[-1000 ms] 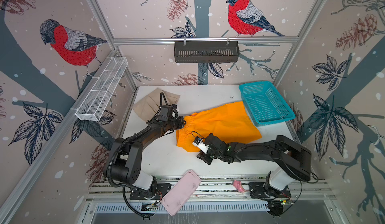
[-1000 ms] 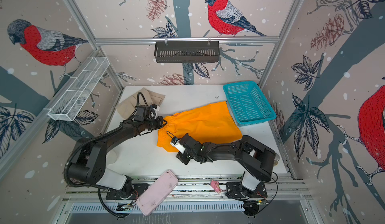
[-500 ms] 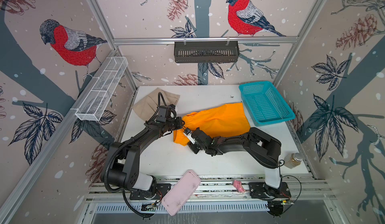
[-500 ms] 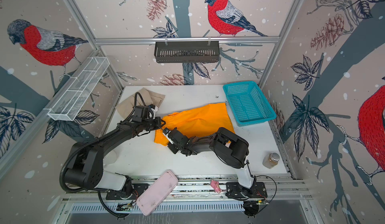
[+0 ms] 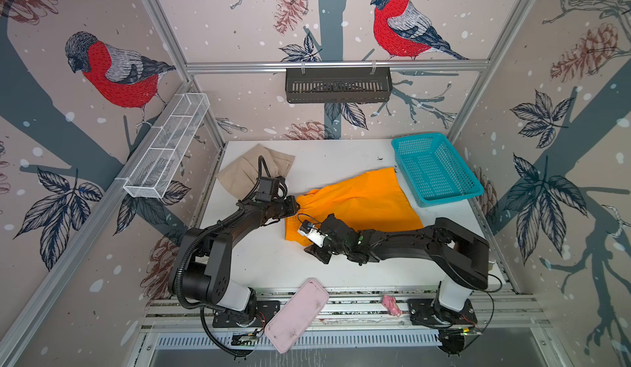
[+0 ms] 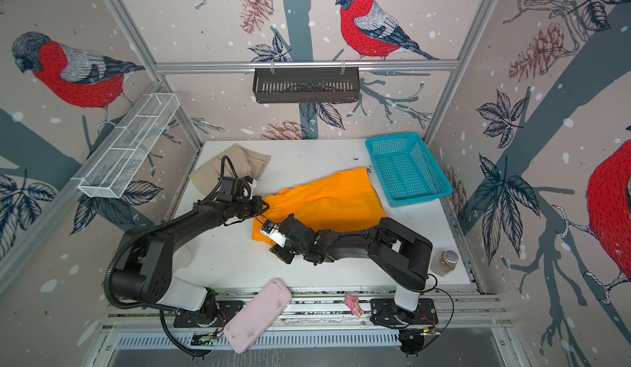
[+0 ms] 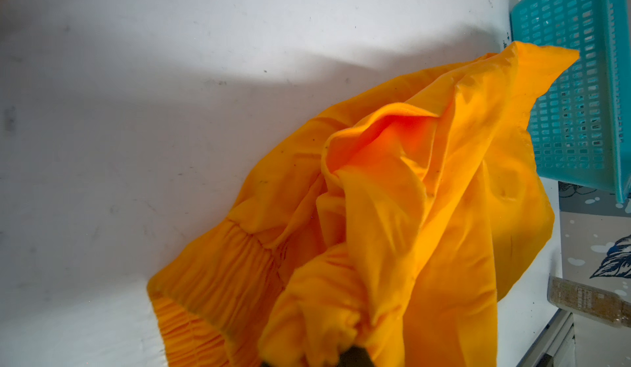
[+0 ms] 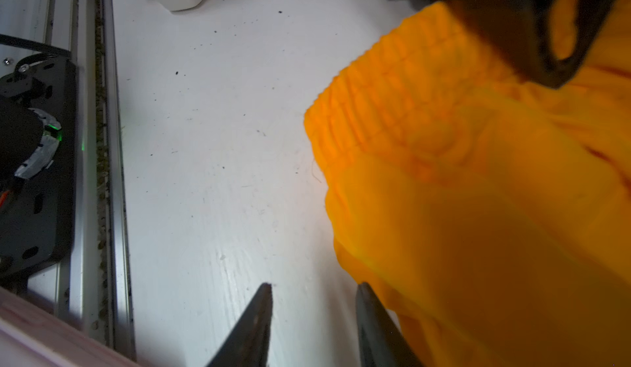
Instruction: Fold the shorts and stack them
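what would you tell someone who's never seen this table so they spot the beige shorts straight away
Find the white table and go to its far left corner, beside the wire shelf on the wall. The beige shorts lie bunched there, behind the left arm. They are the only dull tan cloth; the orange shorts nearby are bright and spread mid-table.

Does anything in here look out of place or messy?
Yes. A pink tray lies askew across the front rails, mostly off the table, and a small pink scrap sits on the rails nearby.
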Motion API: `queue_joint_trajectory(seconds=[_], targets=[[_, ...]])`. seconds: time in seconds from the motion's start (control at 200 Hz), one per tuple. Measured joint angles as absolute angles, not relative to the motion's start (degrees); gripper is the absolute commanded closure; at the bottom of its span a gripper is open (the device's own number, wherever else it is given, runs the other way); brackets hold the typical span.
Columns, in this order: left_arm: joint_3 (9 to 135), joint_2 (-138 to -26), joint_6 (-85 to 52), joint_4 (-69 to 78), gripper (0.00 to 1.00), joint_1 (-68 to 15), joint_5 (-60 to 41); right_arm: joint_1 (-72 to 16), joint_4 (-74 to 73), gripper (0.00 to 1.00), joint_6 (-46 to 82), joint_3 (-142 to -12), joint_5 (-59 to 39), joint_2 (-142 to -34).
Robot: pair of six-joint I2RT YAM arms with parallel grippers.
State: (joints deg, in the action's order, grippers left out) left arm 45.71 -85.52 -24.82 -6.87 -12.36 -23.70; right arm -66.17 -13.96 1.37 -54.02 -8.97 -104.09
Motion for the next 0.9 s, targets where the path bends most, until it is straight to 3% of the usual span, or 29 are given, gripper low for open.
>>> queue_joint_trajectory(seconds=[0.145,0.26,0.725,0.81,0.9], targets=[[46.2,-85.4,-24.1,-7.1,0.85,-11.7,-23.7,-68.5,-13.9,0.77,-1.4,-57.7,-11.2,-110.1],[46.4,-85.3,-24.0,-7.2,0.86,-11.7,-23.8,-69.5,-14.3,0.86,-3.2,-59.5,-11.2,-113.1],[40.5,-80.6,-25.0,-7.6,0.86,-11.6,-24.2,-67.7,-23.1,0.93,-4.7,-71.2,1.7,-125.7],[39.4,-79.8,-24.6,-4.8,0.86,-11.4,-23.8,-67.4,-23.5,0.88,-4.7,-73.2,2.1,-127.3],[38.5,-79.2,-24.4,-1.7,0.86,-11.3,-23.8,-67.2,-24.7,0.71,-4.9,-74.6,2.5,-128.7]])
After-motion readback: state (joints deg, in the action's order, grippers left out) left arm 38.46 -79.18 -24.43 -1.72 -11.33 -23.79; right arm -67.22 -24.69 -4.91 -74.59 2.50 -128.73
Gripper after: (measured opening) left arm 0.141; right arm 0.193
